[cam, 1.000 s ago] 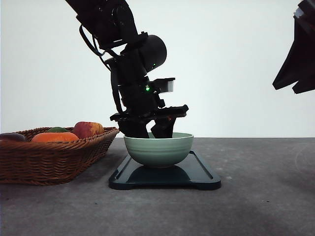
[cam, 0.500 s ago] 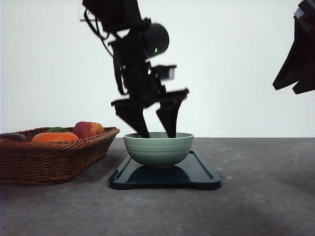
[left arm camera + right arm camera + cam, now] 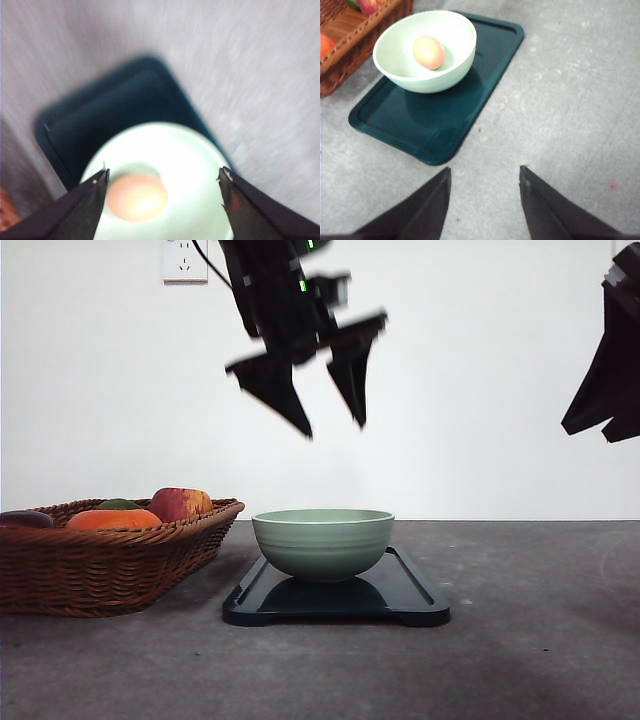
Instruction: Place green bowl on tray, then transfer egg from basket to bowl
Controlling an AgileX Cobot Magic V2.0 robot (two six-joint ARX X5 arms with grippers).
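The pale green bowl (image 3: 322,542) stands on the dark tray (image 3: 410,598), near its middle. A tan egg (image 3: 428,52) lies inside the green bowl (image 3: 426,51); the left wrist view looks down on the same egg (image 3: 136,196). My left gripper (image 3: 330,427) hangs open well above the bowl, nothing between its fingers (image 3: 80,210). The wicker basket (image 3: 110,565) sits left of the tray. My right gripper (image 3: 482,177) is open over bare table beside the tray (image 3: 435,125); in the front view its arm (image 3: 610,370) hangs high at the right edge.
The basket holds an orange, a red apple (image 3: 178,503) and other fruit. A wall socket (image 3: 182,260) is on the white wall behind. Grey tabletop stretches to the right of the tray and in front of it.
My left gripper, open inside the bowl a second ago, has risen straight up well clear of the rim. The bowl, the tray and the right arm have stayed put.
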